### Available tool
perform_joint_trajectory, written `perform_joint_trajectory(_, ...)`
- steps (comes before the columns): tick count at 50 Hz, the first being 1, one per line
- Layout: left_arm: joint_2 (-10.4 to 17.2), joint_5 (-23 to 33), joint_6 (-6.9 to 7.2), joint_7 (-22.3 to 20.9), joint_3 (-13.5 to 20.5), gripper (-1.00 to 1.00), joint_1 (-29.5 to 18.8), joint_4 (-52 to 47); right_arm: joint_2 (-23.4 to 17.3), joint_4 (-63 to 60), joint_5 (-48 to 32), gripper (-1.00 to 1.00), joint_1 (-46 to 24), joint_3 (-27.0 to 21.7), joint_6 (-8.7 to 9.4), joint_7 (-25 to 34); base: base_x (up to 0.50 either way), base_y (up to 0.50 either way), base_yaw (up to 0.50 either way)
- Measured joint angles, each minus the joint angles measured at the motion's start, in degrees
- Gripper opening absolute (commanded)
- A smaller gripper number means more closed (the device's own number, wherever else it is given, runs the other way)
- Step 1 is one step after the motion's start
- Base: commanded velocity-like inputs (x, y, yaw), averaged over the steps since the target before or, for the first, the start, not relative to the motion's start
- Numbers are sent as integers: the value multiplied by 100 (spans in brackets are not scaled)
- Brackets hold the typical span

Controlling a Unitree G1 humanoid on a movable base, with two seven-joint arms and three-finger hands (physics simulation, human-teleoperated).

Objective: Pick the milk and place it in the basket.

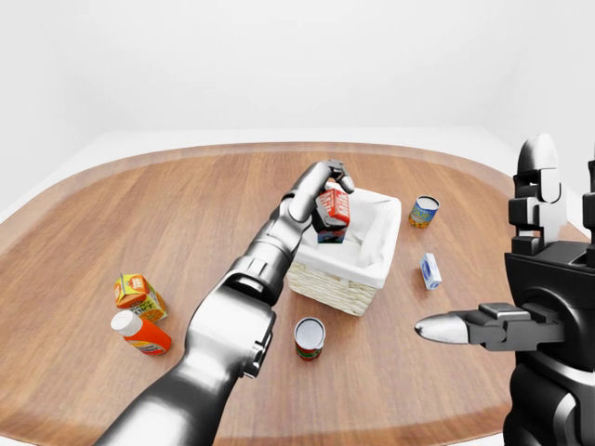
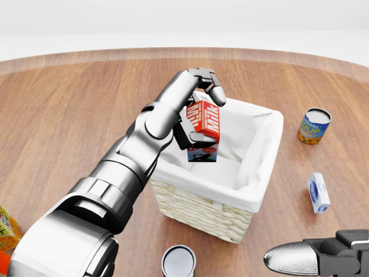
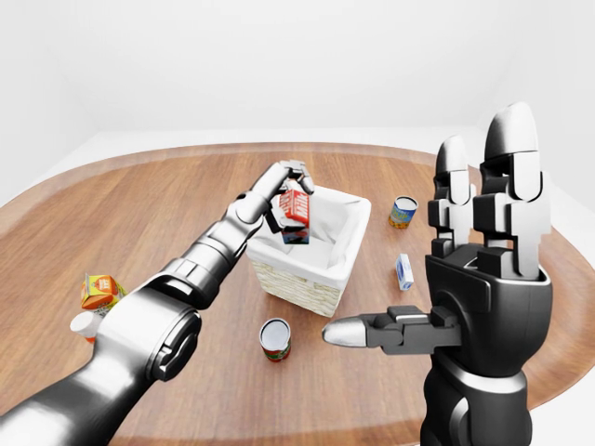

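1. Left-eye view: the left hand (image 1: 327,193) reaches across the table (image 1: 139,214) and pinches the milk (image 1: 333,212) between its fingers, holding it over the left part of the basket (image 1: 367,279). The right hand (image 1: 544,279) stands near at the right with fingers spread and thumb out, holding nothing. A can (image 1: 310,337) stands near the basket's near wall; another can (image 1: 424,211) and a small carton (image 1: 429,270) lie to its right; a juice box (image 1: 138,295) and a bottle (image 1: 139,333) sit far left.

2. Head view: the milk (image 2: 203,130) hangs tilted, its lower end below the rim of the basket (image 2: 262,196) and over the white liner (image 2: 253,138); whether it touches the liner, I cannot tell. The step in hand looks like the release. To do it well, I would lower the carton towards the middle, clear of the left rim, and spread the fingers (image 2: 218,92) only once it is low.

3. Right-eye view: the right hand (image 3: 483,279) stays well apart from the basket, so it should not hinder the drop.
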Motion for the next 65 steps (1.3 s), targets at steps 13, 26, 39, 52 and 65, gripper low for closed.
perform_joint_trajectory(13, -35, 7, 0, 23, 6, -100, 28, 40, 2, -16, 7, 100, -2, -7, 0, 7, 0, 0, 0)
perform_joint_trajectory(26, -44, 49, 0, 29, -5, -100, 81, 70, 7, -15, -4, 100, 8, 10, 0, 13, 0, 0, 0)
perform_joint_trajectory(39, -33, 89, 0, 203, 124, 100, 76, 2, 7, 11, -4, 100, 10, 13, 0, 19, 0, 0, 0)
perform_joint_trajectory(52, -24, 22, 0, 250, 212, 100, 69, -103, 3, 11, 8, 100, 0, 2, 0, 16, 0, 0, 0)
perform_joint_trajectory(65, -3, -416, 0, 111, 277, 100, 116, -448, 9, 23, -9, 100, 19, 16, 0, 21, 0, 0, 0)
